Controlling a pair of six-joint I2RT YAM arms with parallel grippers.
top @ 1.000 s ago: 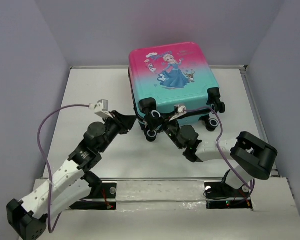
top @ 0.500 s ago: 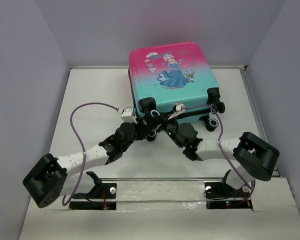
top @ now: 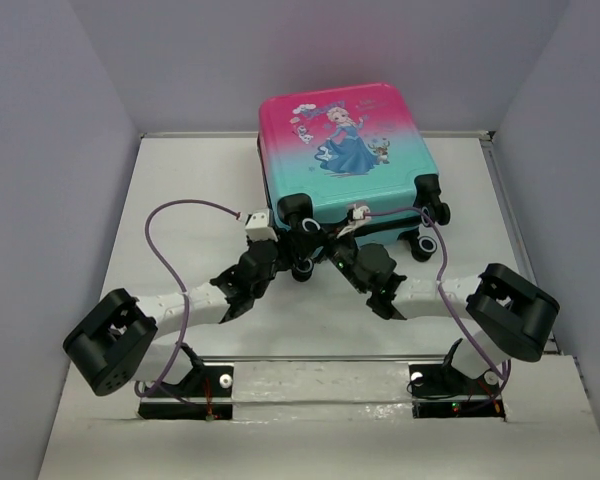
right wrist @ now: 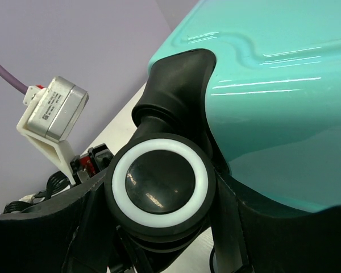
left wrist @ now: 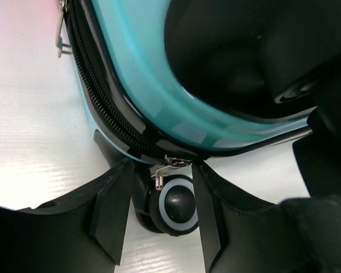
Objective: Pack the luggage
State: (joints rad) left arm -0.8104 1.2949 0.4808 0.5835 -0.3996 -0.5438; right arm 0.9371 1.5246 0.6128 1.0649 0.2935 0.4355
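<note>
The luggage lies flat and closed at the back of the table, princess print up and wheels toward me. My left gripper is at its near left corner. In the left wrist view the left gripper is open, and its fingers straddle a black wheel and the metal zipper pull under the teal shell. My right gripper is at the same corner. In the right wrist view the right gripper is closed against both sides of a white-ringed wheel.
The other pair of wheels sticks out at the luggage's near right corner. Grey walls enclose the white table on the left, back and right. The left wrist camera box and its purple cable are next to the right gripper.
My left arm has swung down and in from the left, bringing its gripper to the luggage's near left corner. The right gripper has stayed at the wheel.
</note>
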